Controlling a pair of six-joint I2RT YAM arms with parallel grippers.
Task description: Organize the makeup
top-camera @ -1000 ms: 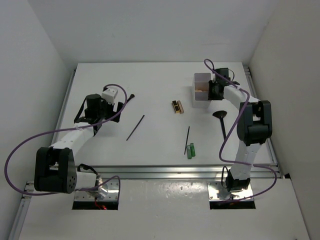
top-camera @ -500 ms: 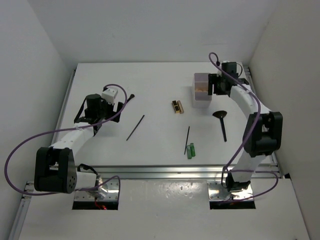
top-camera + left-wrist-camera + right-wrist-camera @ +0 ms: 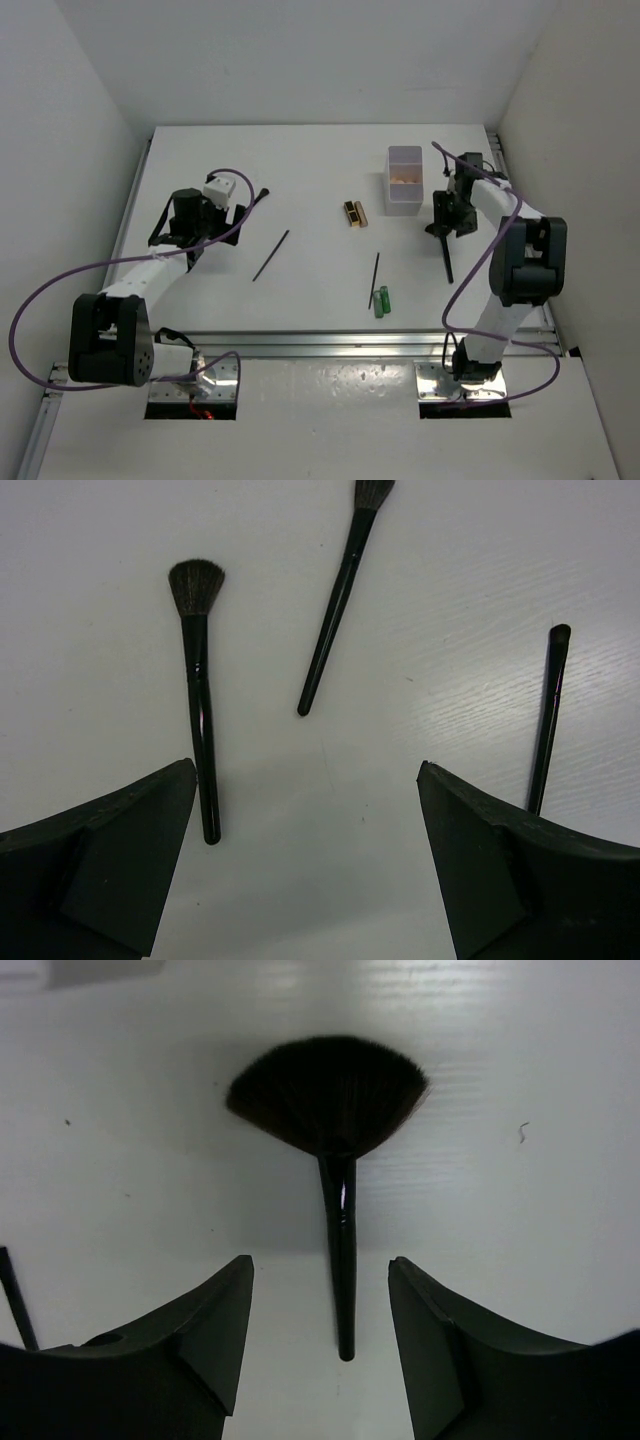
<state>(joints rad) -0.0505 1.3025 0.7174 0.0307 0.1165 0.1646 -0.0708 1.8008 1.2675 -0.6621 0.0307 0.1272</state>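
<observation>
A black fan brush (image 3: 330, 1090) lies on the table with its handle pointing at me. My right gripper (image 3: 320, 1350) is open just above it, its fingers on either side of the handle end; in the top view the gripper (image 3: 445, 220) hangs over the brush (image 3: 446, 255). My left gripper (image 3: 305, 880) is open and empty above a round-head brush (image 3: 198, 680), a second brush (image 3: 338, 610) and a thin stick (image 3: 545, 725). In the top view, the left gripper (image 3: 232, 205) is at the left. A thin stick (image 3: 271, 255), the black-and-gold case (image 3: 355, 213), another stick (image 3: 376, 275) and green tubes (image 3: 381, 300) lie mid-table.
The white compartmented box (image 3: 404, 180) stands at the back right, just left of my right gripper. Purple cables loop off both arms. White walls close in the table on three sides. An aluminium rail runs along the near edge.
My right gripper has left the white box, swung right and toward the near side, and come down over the fan brush. The left arm has not moved.
</observation>
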